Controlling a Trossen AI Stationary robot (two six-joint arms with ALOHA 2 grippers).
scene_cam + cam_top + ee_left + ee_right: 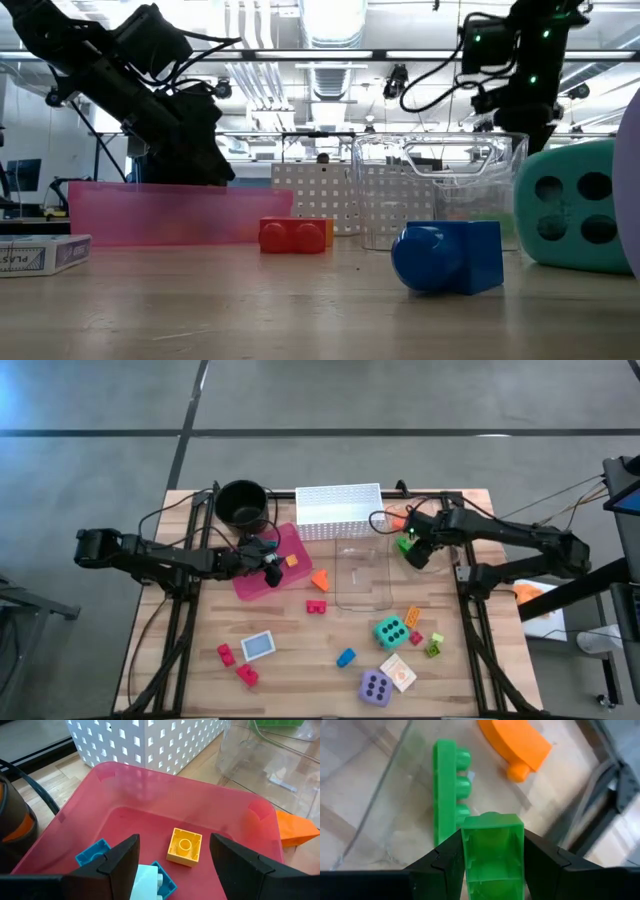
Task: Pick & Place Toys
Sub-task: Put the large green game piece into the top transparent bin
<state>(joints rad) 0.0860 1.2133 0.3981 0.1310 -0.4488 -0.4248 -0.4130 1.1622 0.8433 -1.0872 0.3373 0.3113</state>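
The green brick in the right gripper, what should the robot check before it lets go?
1. Grip: the right gripper is shut on the green brick: ok.
2. Over the clear bin: the gripper is just past its right edge: not inside.
3. Landing spot: a long green brick already lies just below: not ok if a bare spot is wanted.
4. Left gripper out of the way: open over the pink tray, above the yellow brick: ok.
5. Orange toy beside the bin: apart from the drop: ok.

brick (184, 846) in tray (150, 795), basket (338, 510) behind
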